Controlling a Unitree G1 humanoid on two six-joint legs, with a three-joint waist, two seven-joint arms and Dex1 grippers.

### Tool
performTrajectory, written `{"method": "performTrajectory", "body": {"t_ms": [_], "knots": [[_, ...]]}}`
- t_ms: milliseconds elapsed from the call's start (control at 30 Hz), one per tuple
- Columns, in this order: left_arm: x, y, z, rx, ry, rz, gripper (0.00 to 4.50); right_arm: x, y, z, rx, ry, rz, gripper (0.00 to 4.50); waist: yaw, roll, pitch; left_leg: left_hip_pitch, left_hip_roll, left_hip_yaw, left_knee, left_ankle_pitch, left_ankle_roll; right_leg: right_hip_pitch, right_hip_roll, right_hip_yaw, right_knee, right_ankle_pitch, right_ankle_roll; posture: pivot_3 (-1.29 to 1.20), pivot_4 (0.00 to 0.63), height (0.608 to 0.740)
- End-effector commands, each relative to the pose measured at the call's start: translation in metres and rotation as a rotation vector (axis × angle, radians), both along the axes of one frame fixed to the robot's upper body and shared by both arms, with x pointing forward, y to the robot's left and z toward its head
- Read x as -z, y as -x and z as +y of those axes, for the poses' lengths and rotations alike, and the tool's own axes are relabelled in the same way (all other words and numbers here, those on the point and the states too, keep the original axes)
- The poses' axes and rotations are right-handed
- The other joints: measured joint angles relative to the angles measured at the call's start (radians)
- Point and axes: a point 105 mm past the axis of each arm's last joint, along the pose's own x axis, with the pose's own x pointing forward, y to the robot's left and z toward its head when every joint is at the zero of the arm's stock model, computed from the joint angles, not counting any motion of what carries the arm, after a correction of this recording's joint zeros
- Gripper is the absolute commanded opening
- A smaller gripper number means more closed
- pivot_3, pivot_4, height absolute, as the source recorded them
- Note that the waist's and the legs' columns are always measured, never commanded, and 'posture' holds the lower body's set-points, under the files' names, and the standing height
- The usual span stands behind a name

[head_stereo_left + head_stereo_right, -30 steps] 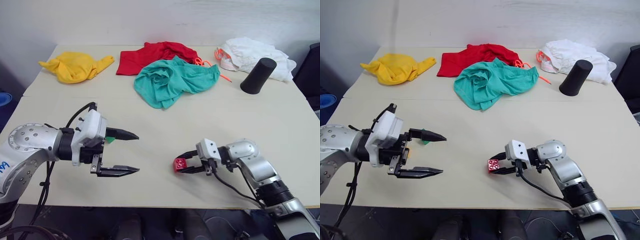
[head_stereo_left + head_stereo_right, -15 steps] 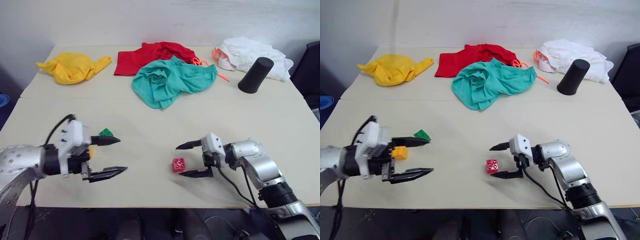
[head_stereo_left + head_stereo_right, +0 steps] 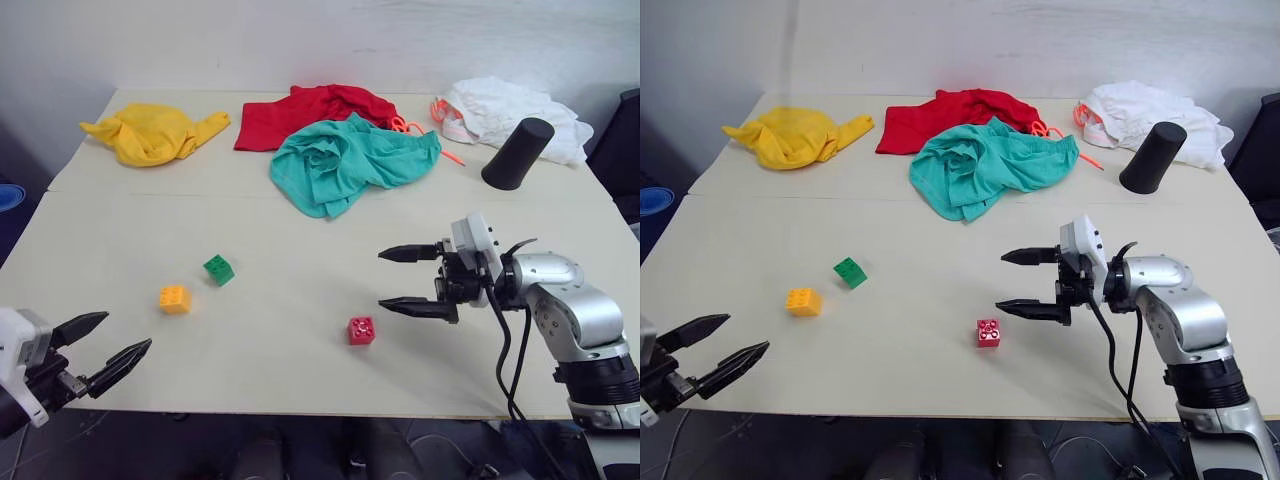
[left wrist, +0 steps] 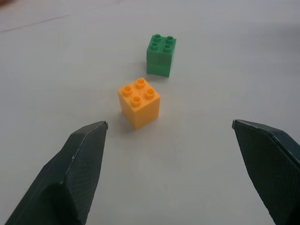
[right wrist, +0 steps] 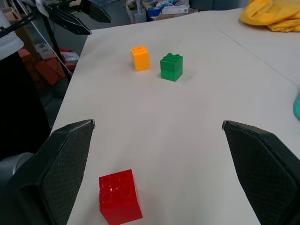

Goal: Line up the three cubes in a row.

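Fingers of the right gripper (image 3: pixel 412 280) are spread wide and hold nothing. It hangs just above and beside the red cube (image 3: pixel 361 330), which sits alone on the table (image 3: pixel 300 230). The left gripper (image 3: pixel 98 345) is wide too and empty, down near the table's front edge. The orange-yellow cube (image 3: pixel 175 299) and the green cube (image 3: pixel 219 269) sit close together, well apart from the red cube. The cubes make a loose, uneven line, so I think the job is not quite done. The next move would be to grasp the green cube with the left gripper.
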Motion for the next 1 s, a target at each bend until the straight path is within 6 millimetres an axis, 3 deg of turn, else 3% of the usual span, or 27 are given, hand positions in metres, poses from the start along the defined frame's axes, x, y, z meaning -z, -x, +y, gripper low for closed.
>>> {"method": "performTrajectory", "body": {"t_ms": [33,233,433,867,1000], "knots": [[0.001,-0.026,-0.011,0.041,-0.064,0.035,4.50,-0.014,0.007,0.009,-0.055,-0.021,-0.069,4.48,-0.002,0.000,0.000,0.000,0.000,0.000,0.000,0.000,0.000,0.001,0.000,0.000,0.000,0.000,0.000,0.00,0.150,0.740],[-0.005,-0.073,-0.030,0.059,-0.080,0.079,4.50,-0.011,0.014,0.018,-0.077,-0.027,-0.077,4.48,-0.004,0.000,0.000,-0.002,-0.001,0.002,-0.002,0.002,-0.003,-0.001,-0.001,0.000,-0.001,0.000,0.001,0.00,0.150,0.740],[0.000,-0.107,-0.039,0.053,-0.132,0.110,4.50,-0.008,0.018,0.022,-0.061,-0.042,-0.078,4.48,-0.002,0.000,0.000,-0.002,-0.002,0.003,0.000,0.002,-0.002,-0.001,-0.001,0.000,-0.001,0.001,0.001,0.00,0.150,0.740],[0.022,-0.131,-0.070,0.172,-0.186,0.208,4.50,-0.008,0.019,0.028,-0.041,-0.065,-0.085,4.48,0.001,-0.001,0.000,-0.002,-0.003,0.003,0.001,0.004,-0.002,-0.001,-0.001,0.000,0.000,0.001,0.002,0.00,0.150,0.740],[0.028,-0.136,-0.073,0.186,-0.207,0.227,3.67,-0.008,0.019,0.028,-0.035,-0.068,-0.085,4.50,-0.003,-0.001,0.000,-0.002,-0.003,0.004,0.001,0.004,-0.002,-0.002,-0.001,0.001,0.000,0.001,0.002,0.00,0.150,0.740]]}}
